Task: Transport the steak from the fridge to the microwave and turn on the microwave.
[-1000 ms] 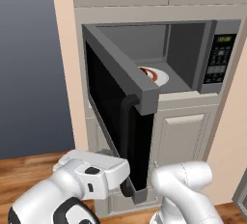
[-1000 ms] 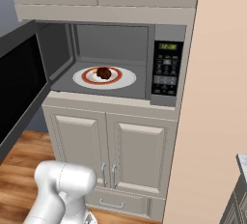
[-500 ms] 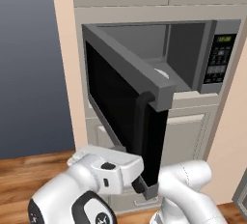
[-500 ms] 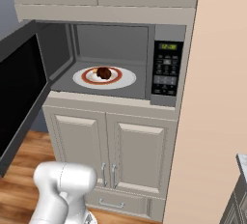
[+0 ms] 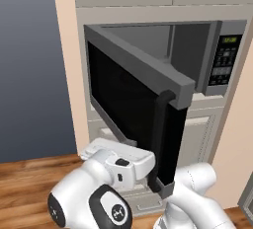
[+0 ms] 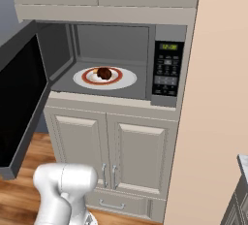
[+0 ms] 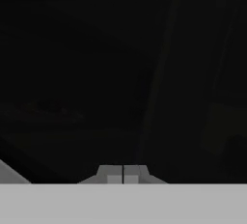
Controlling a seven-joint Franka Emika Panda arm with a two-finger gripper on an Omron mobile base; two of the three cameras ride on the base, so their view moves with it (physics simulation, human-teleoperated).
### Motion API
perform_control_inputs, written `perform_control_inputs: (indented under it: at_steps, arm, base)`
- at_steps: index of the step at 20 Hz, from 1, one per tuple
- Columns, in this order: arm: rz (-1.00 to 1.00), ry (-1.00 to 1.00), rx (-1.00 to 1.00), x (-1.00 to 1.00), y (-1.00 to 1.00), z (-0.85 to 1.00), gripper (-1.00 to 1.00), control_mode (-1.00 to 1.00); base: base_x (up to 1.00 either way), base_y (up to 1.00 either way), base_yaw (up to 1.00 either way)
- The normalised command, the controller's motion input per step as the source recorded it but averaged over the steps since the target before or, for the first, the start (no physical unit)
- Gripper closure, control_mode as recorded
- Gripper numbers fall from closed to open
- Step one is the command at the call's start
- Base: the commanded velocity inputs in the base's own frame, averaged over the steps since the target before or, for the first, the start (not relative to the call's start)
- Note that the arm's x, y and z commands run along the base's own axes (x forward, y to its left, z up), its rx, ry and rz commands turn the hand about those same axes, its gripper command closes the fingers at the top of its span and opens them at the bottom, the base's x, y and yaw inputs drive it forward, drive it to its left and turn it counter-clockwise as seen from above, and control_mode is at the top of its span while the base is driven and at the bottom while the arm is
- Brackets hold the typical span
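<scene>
While my end effector (image 7: 123, 174) sat pressed up close to the black glass of the microwave (image 6: 121, 64) door, its two fingertips were drawn tight together with nothing between them (the hand view was almost wholly dark glass). From the left base view my white arm was folded low beside the bottom corner of the door (image 5: 133, 114), which stood swung partly out from the cavity, its dark vertical handle (image 5: 160, 139) facing my base. Seen from the right base view, the steak (image 6: 104, 72) lay on a white plate with a reddish ring (image 6: 127, 79), and that plate rested on the microwave's grey floor, near the middle of the cavity. To the right of the cavity was the button panel (image 6: 167, 73) with its small green display. Cream cabinet doors (image 6: 114, 163) stood below the microwave, over a wooden floor (image 5: 29, 173).
</scene>
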Motion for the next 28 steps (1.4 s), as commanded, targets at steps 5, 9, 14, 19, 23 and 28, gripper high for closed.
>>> perform_control_inputs:
  at_steps: [5,9,14,19,23,28]
  arm:
    - [0.0,-0.1,0.0,0.24,-0.24,0.0,1.0,-1.0]
    - [0.0,-0.11,0.0,0.24,-0.26,0.0,1.0,-1.0]
    - [0.0,-0.07,0.0,0.45,-0.35,0.0,1.0,-1.0]
    - [0.0,-0.01,0.0,0.52,-0.38,0.0,1.0,-1.0]
    - [0.0,0.0,0.0,0.6,-0.41,0.0,1.0,-1.0]
    - [0.0,-0.01,0.0,0.67,-0.4,0.0,1.0,-1.0]
  base:
    - [0.0,0.0,0.0]
    - [0.0,0.0,0.0]
    - [0.0,0.0,0.0]
    - [0.0,0.0,0.0]
    - [0.0,0.0,0.0]
    - [0.0,0.0,0.0]
